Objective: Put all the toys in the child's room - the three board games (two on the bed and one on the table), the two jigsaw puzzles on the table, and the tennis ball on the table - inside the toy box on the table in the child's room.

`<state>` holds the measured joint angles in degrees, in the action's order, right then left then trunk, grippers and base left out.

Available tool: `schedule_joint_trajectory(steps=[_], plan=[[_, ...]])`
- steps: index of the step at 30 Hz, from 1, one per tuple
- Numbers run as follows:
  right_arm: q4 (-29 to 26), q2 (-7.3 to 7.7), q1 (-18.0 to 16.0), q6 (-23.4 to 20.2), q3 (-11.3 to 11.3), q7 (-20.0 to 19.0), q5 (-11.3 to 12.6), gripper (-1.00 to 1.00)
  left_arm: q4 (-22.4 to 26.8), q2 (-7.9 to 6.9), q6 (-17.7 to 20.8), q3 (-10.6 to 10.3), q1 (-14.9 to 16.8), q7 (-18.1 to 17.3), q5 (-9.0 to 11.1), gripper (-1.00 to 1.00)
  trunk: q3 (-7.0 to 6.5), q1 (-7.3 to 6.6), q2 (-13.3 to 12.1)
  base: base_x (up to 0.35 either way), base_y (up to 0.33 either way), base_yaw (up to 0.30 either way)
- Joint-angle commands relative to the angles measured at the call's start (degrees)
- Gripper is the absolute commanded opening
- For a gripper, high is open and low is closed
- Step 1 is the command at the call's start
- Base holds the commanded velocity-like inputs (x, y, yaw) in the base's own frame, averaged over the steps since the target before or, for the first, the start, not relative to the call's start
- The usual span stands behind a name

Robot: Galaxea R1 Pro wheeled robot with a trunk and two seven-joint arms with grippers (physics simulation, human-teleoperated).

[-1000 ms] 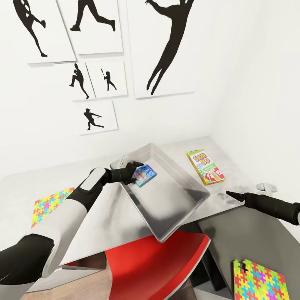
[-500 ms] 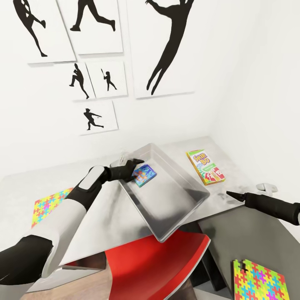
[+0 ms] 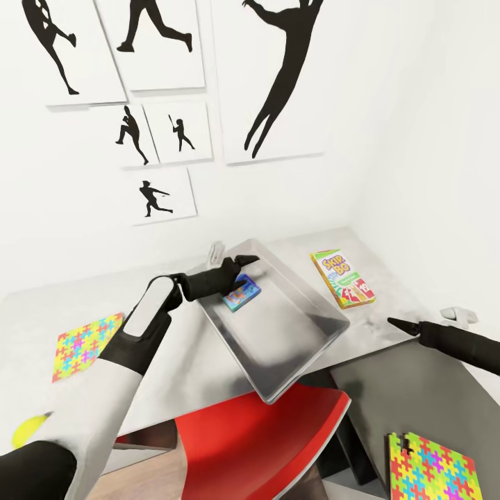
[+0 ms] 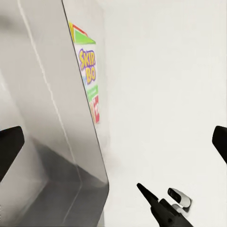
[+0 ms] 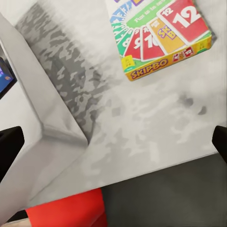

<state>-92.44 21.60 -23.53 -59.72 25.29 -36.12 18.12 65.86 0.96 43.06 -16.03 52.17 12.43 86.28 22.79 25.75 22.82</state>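
The grey toy box (image 3: 298, 340) lies slantwise on the table (image 3: 180, 361). A blue board game (image 3: 242, 292) rests inside its far end. Just above that game my left gripper (image 3: 232, 255) hangs open and holds nothing. The Skip-Bo board game (image 3: 342, 279) lies on the table right of the box; the wrist views show Skip-Bo (image 4: 90, 80) and Skip-Bo (image 5: 161, 38) too. My right gripper (image 3: 430, 319) hovers open near the table's right front edge. One jigsaw puzzle (image 3: 87, 338) is at the table's left, another puzzle (image 3: 430, 469) on the lower right surface. The tennis ball (image 3: 28, 430) peeks out bottom left.
A red chair (image 3: 264, 437) stands under the table's front edge, below the toy box. The white wall with black athlete pictures (image 3: 278, 76) rises right behind the table. The box's corner (image 5: 42, 127) lies close beside my right gripper.
My left gripper has opened, let go of the blue board game and lifted a little toward the wall. The game stays in the toy box. My right gripper has drifted slightly right.
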Motion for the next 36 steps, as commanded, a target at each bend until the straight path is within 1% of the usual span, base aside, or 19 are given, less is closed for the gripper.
schedule_joint_trajectory(steps=[1,2,4,5,7,12,13,15,18,21,30,36], plan=[[0.0,0.01,0.0,-0.3,0.3,-0.5,-0.3,1.00,2.1,0.08,0.1,-0.3,-1.0,0.6,0.6,1.00,0.09,0.03,0.1,0.000,0.000,0.000],[0.0,0.01,0.0,-0.3,0.3,-0.5,-0.3,1.00,2.1,0.08,0.1,-0.3,-1.0,0.6,0.6,1.00,0.09,0.03,0.1,0.000,0.000,0.000],[0.0,0.01,0.0,-0.3,0.8,-0.9,-0.3,1.00,5.1,0.20,0.0,-0.8,-2.7,0.5,0.5,1.00,0.09,0.03,0.1,0.000,0.000,0.000],[0.0,0.01,0.0,-0.3,0.8,-0.9,-0.3,1.00,5.1,0.20,0.0,-0.8,-2.7,0.5,0.5,1.00,0.09,0.03,0.1,0.000,0.000,0.000],[0.0,0.01,0.0,-0.3,1.0,-1.5,-0.3,1.00,7.1,0.32,-0.1,-1.2,-3.9,0.4,0.5,1.00,0.09,0.03,0.1,-0.025,0.000,0.000],[0.0,0.02,0.0,-0.3,1.3,-2.2,-0.4,1.00,9.0,0.59,-0.2,-1.6,-5.4,0.2,0.5,1.00,0.09,0.03,0.1,-0.113,0.000,0.000],[0.0,0.02,-0.1,-0.3,1.4,-2.6,-0.4,1.00,10.4,0.85,-0.2,-1.7,-6.8,0.2,0.5,1.00,0.09,0.03,0.1,-0.238,0.000,0.000],[0.0,0.02,-0.2,-0.3,1.4,-2.7,-0.4,1.00,11.6,0.96,-0.2,-1.8,-7.8,0.1,0.4,1.00,0.09,0.03,0.1,-0.222,0.000,0.000],[0.0,0.02,-0.2,-0.3,1.5,-2.8,-0.4,1.00,12.2,1.00,-0.2,-1.8,-8.3,0.1,0.4,1.00,0.09,0.03,0.1,-0.182,0.000,0.000],[0.0,0.02,-0.2,-0.3,1.5,-2.9,-0.4,1.00,14.1,1.07,-0.3,-1.8,-10.0,0.1,0.4,1.00,0.09,0.03,0.1,-0.109,0.000,0.000],[0.0,-0.04,-0.2,-0.3,1.4,-3.0,-0.3,1.00,15.6,1.06,-0.3,-1.8,-11.8,0.1,0.3,1.00,0.09,0.03,0.1,-0.048,0.000,0.000],[0.0,-0.06,-0.3,-0.3,1.3,-3.2,-0.3,1.00,16.0,1.02,-0.3,-1.7,-13.1,0.2,-0.4,1.00,0.02,0.03,0.1,-0.016,0.000,0.000]])
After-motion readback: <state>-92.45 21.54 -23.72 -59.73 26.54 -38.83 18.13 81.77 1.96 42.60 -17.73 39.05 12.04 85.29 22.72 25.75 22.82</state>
